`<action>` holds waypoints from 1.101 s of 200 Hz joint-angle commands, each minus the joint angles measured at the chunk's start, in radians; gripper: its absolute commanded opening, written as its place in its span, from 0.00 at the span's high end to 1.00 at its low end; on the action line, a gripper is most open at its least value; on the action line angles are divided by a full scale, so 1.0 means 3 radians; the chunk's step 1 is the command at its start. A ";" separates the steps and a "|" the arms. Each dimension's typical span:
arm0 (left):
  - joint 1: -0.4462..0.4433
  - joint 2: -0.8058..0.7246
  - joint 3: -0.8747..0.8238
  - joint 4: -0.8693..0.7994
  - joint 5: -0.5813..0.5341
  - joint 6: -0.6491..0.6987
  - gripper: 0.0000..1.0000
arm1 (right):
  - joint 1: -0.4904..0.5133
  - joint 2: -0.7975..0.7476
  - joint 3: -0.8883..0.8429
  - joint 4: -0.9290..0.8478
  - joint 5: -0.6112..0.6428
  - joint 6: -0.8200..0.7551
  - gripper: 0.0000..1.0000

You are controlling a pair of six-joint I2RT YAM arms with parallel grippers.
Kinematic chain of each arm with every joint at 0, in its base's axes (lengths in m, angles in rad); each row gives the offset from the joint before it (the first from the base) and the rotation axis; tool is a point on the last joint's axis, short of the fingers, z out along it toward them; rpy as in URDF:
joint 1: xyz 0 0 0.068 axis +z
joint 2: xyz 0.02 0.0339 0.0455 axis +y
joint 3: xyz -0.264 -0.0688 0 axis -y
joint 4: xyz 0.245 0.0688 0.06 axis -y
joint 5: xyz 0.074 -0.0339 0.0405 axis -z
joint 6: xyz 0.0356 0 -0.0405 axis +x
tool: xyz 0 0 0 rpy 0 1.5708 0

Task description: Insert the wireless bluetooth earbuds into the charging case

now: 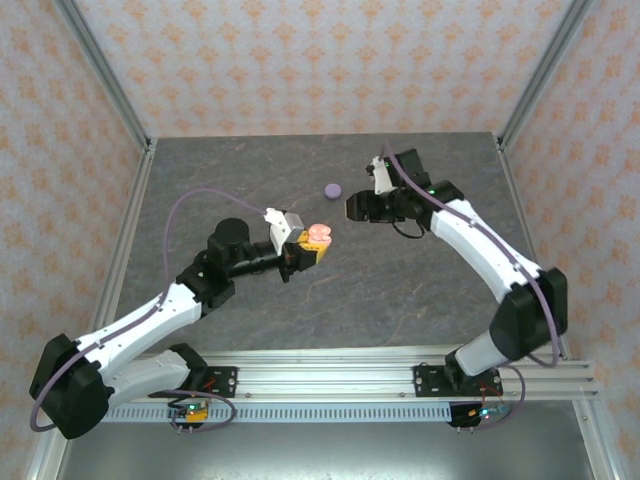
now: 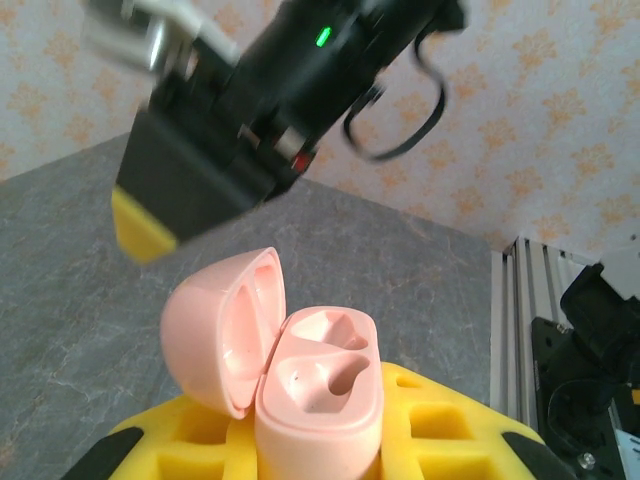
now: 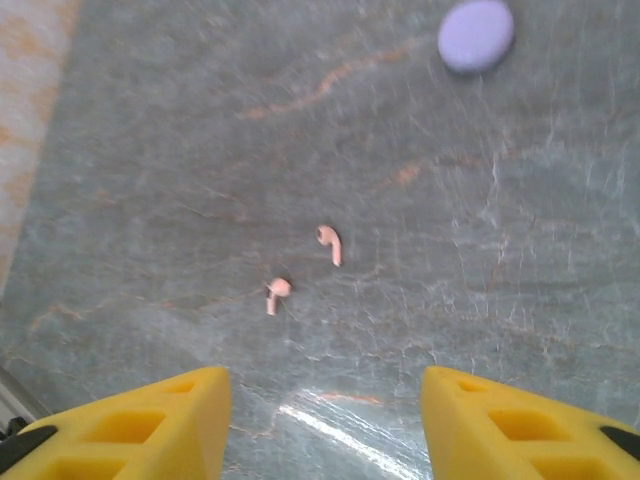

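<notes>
**A:** Closest to the lens, at the bottom of the left wrist view, is the left tool. Its yellow foam-padded fingers are clamped on a pale pink plastic charging case.

**B:** Is the lid up?

**A:** It is hinged open and tipped to the left. The base has two moulded wells, both showing bare pink plastic.

**B:** Where are the earbuds?

**A:** In the right wrist view, one pale pink stemmed earbud lies at mid-frame on the grey stone-patterned bench. A second pink earbud lies just lower left of it, not touching.

**B:** And the right tool?

**A:** Its jaws stand wide apart with nothing between them, the yellow fingers in the two lower corners. Both earbuds lie above the gap, clear of either finger.

**B:** Anything else on the bench?

**A:** A smooth lilac oval case sits at the upper right of that frame. From overhead it sits just upper left of the right tool, and the left tool holds the pink case at mid-frame, lower left of the right tool. The left wrist view alone looks into the wells.
</notes>
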 commanded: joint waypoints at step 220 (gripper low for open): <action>0.0450 -0.0311 -0.0293 0.0483 0.0204 -0.0555 0.98 | 0.0737 0.1955 0.0960 -0.0067 0.0452 -0.0088 0.75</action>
